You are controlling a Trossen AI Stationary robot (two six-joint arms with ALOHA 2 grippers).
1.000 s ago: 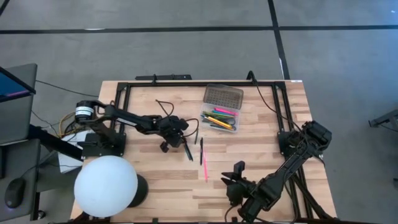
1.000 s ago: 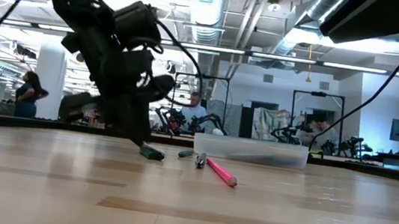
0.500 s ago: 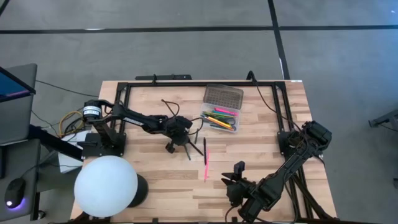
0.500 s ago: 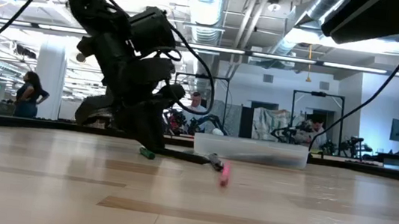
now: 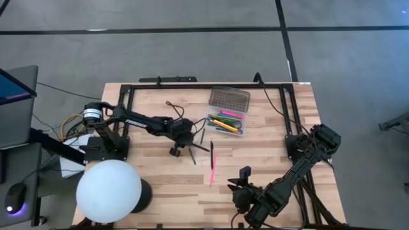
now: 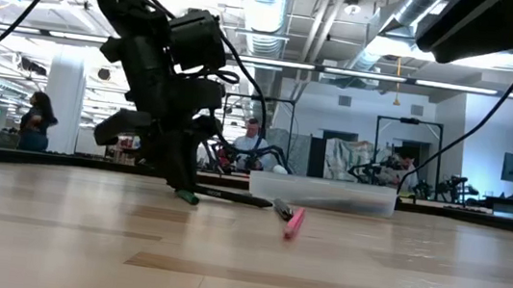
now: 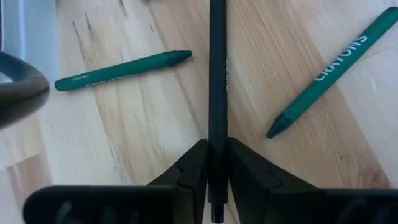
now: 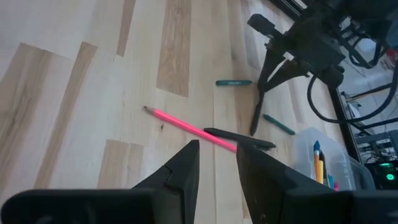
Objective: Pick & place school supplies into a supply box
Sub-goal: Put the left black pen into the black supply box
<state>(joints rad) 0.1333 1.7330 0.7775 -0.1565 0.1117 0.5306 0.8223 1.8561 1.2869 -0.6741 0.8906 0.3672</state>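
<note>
The desk [image 5: 160, 185] is pale wood in long planks with visible grain, framed at its far half by a thin black metal rail [image 5: 192, 85]. The left claw [image 7: 210, 167] is clenched on a slim matte black pen [image 7: 217, 93], its two dark wedge-shaped fingers [image 7: 190, 168] pinching the barrel; the pen's far end is cut off in the left wrist view. In the high view that pen [image 5: 199, 146] is a thin dark line, hard to make out, running from the claw toward the pink pencil [image 5: 213, 167], which lies flat mid-desk. Two green crayons [image 7: 121, 69] lie on the wood either side of the held pen; one [image 7: 329, 71] bears white lettering.

The box [image 5: 228, 110] stands open near the rail, clear plastic with rounded corners and a dotted grey-brown lid, holding yellow, pink and blue sticks too small to tell apart.

The right claw [image 8: 217, 163] hovers released at the near edge, fingers apart with nothing between.

A white globe [image 5: 108, 190] covers the desk's near left corner.
</note>
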